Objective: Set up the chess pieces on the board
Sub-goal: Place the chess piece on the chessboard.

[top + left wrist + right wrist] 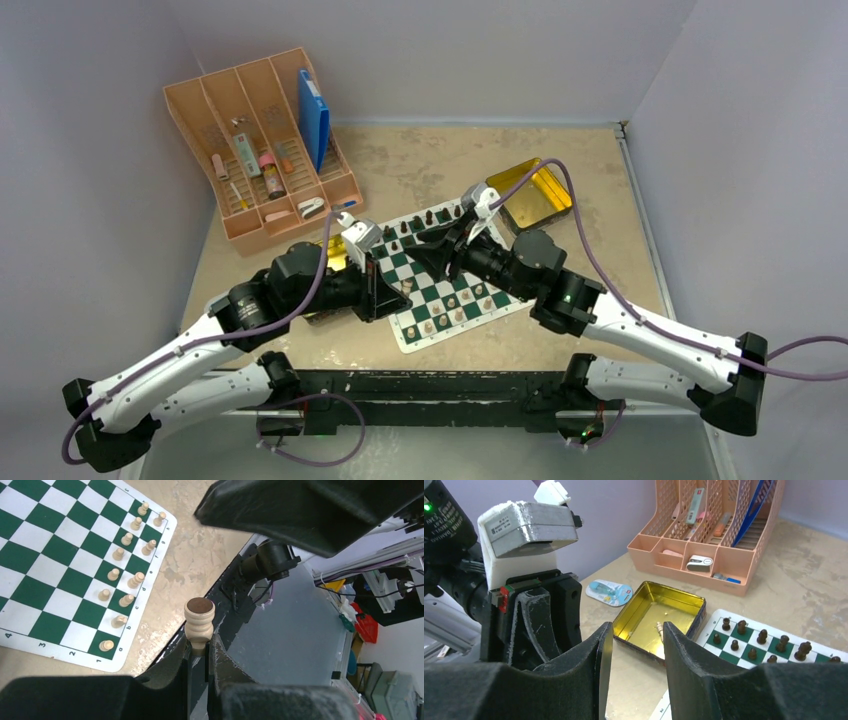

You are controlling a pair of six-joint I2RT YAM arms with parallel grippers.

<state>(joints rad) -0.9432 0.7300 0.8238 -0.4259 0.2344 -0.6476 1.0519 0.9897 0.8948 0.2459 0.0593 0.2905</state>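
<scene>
My left gripper point(200, 647) is shut on a light tan chess piece point(199, 619), pinched near its top, with the round brown-felted base facing the camera. It is held up over the left part of the board point(60, 555). Several tan chess pieces point(125, 570) stand in two rows along the board's near side. My right gripper point(636, 630) is open and empty above the table, just short of a gold tin point(644, 597) where one tan piece point(659, 628) lies. From above, both grippers point(398, 290) point(428, 248) hover over the board point(415, 343).
Dark brown chessmen point(764, 639) fill the board's far rows. A second gold tin point(535, 192) sits at the back right. A peach desk organizer point(265, 150) stands at the back left. A small blue-and-white pack point(610, 591) lies near the tin. The left wrist block point(524, 575) is close beside my right fingers.
</scene>
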